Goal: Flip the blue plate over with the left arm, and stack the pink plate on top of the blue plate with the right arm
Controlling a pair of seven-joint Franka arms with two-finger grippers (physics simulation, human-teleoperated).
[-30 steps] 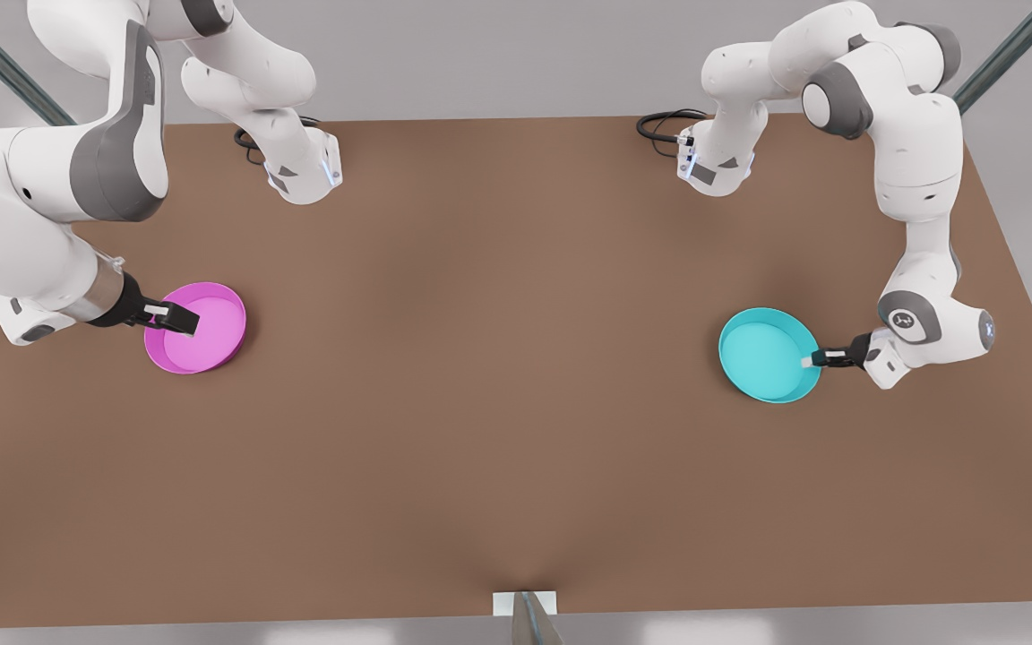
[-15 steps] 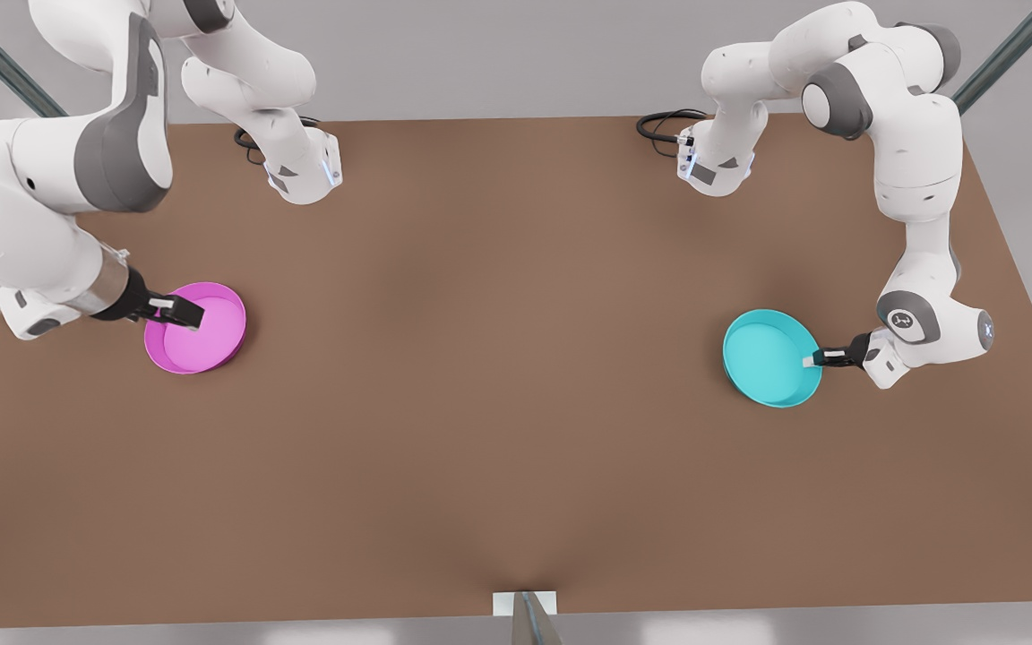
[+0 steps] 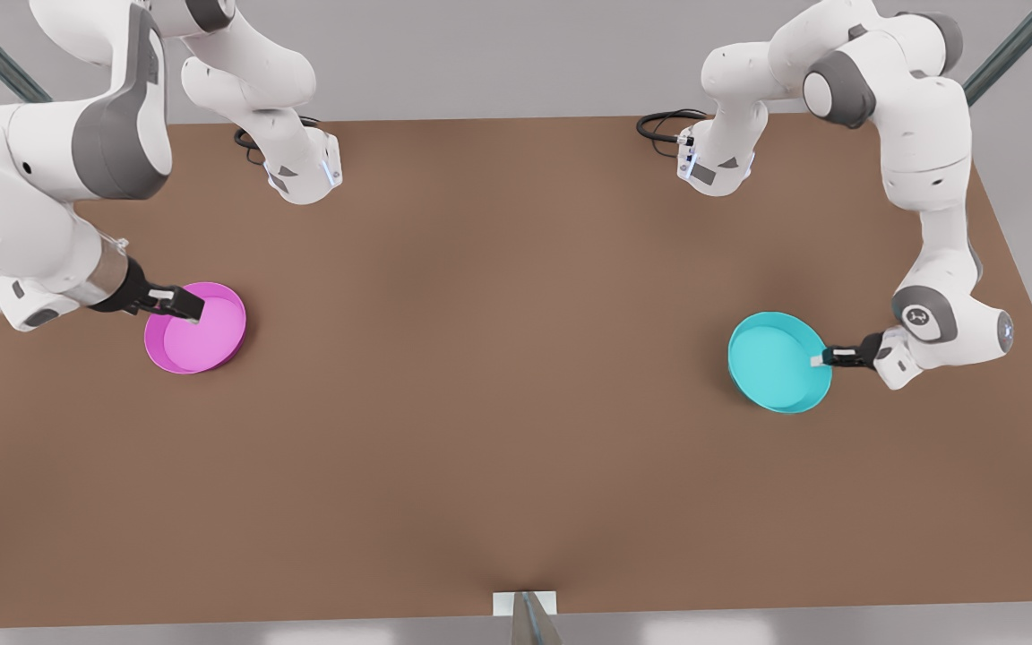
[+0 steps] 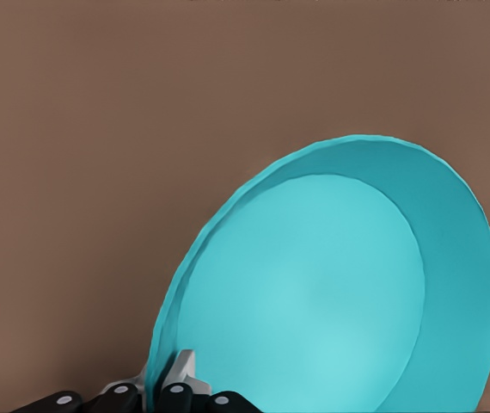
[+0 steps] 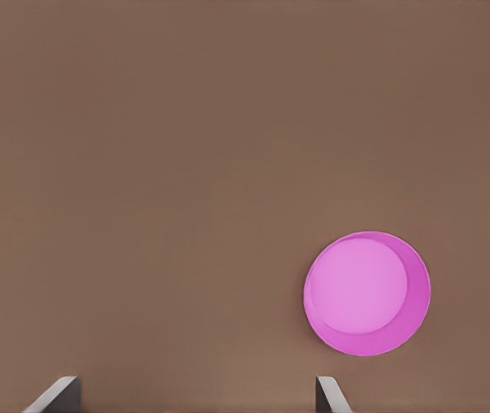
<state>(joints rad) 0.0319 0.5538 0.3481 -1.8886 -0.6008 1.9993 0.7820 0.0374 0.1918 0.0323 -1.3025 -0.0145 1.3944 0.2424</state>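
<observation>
Left gripper (image 3: pixel 819 360) clamps the tilted blue plate's (image 3: pixel 776 358) rim; right gripper (image 3: pixel 186 309), fingers spread, hovers above the pink plate (image 3: pixel 207 340).

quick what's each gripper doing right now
Left gripper: shut on the blue plate rim.
Right gripper: open, above the pink plate.

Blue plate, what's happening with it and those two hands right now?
Left hand clamped on blue plate rim, plate tilting up. Right hand open above pink plate. Brown table between them.
</observation>
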